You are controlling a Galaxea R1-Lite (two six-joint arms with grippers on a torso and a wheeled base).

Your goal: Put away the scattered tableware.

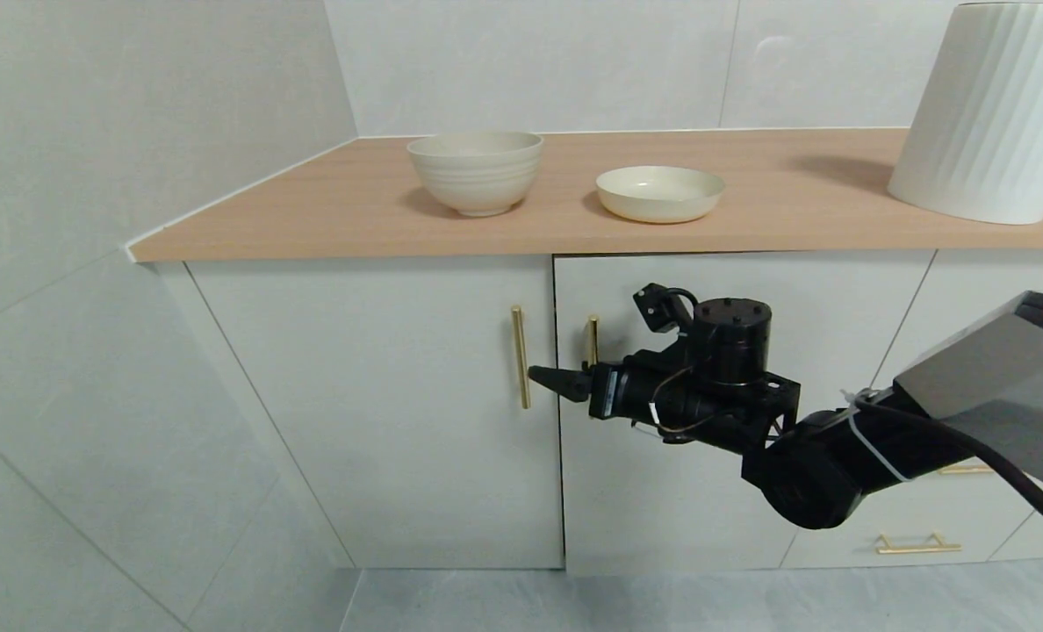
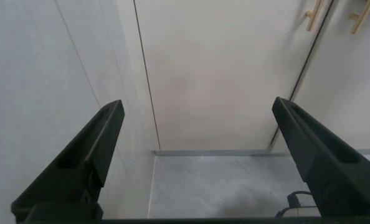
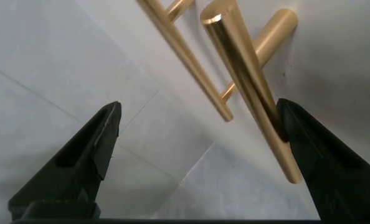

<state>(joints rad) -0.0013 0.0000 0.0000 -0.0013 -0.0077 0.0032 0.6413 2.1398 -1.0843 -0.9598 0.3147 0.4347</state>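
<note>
A cream bowl (image 1: 475,171) and a shallow cream plate (image 1: 659,192) stand apart on the wooden counter (image 1: 311,219). Below the counter, my right gripper (image 1: 557,382) is level with the two gold door handles (image 1: 520,355) of the white cabinet. In the right wrist view this gripper (image 3: 197,109) is open, and the nearer gold handle (image 3: 250,93) runs between its fingers, close to one fingertip (image 3: 297,130). My left gripper (image 2: 197,124) is open and holds nothing, low down facing the left cabinet door (image 2: 222,74) and the floor.
A tall white ribbed container (image 1: 996,110) stands at the counter's right end. Tiled wall closes off the left side. A drawer with a gold handle (image 1: 918,546) sits at the lower right. Both cabinet doors are shut.
</note>
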